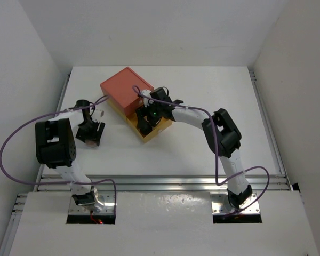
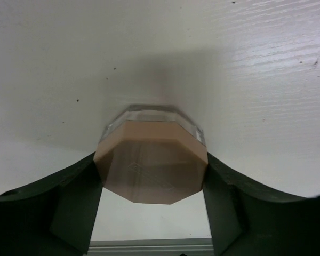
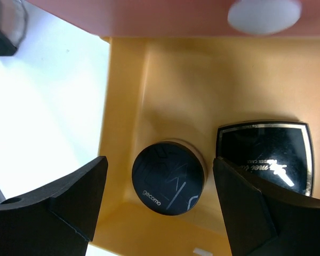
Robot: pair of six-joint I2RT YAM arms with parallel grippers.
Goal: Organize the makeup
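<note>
One round compact (image 3: 168,177) lies in the drawer (image 3: 202,90) under the wide-open right gripper (image 3: 160,210). Left gripper (image 2: 152,210) clamps the jar (image 2: 152,165) for stowing.

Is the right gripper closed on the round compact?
No, the right gripper is open, with a gap on each side of the round compact lying in the yellow drawer.

- Yellow drawer (image 3: 176,80): bare floor on the far side of black round compact (image 3: 168,177) and dark square case (image 3: 264,154); slim gap between those two.
- Right gripper (image 3: 160,162) spread wide, straddling the compact, clearance each side.
- Coral-red box (image 1: 125,88) blocks drawer's far end.
- Left gripper (image 1: 90,134) full: peach-lidded jar (image 2: 152,162) fills its jaws.
</note>
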